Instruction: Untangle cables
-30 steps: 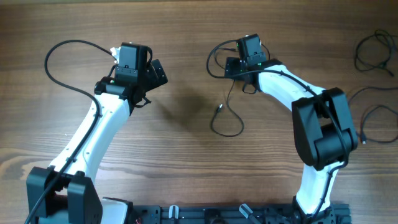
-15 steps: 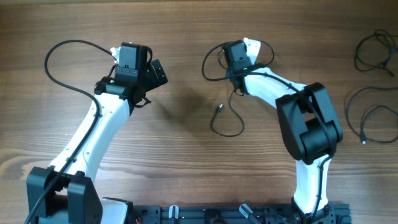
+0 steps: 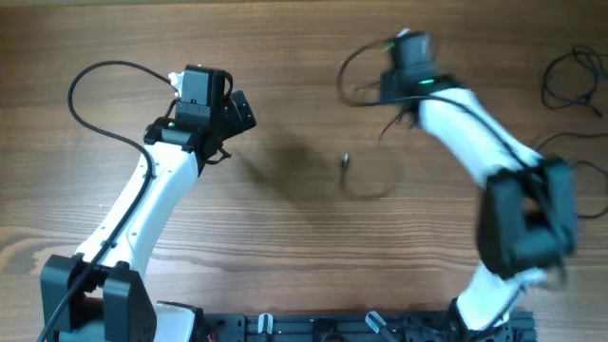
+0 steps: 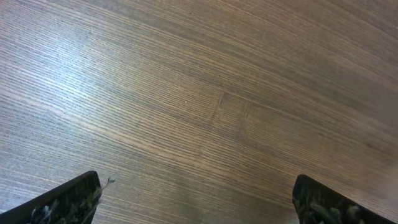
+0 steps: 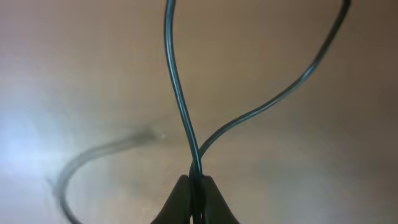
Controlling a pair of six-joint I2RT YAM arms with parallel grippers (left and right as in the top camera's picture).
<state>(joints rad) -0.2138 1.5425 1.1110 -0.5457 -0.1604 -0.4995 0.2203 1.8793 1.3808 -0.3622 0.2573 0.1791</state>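
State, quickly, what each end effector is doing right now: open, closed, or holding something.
Left end effector: open, holding nothing.
Right end effector: closed, pinching a thin black cable.

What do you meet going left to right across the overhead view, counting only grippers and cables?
The left gripper, open → plug end lying on the table → right gripper, shut on a cable → loose cables at the right edge.
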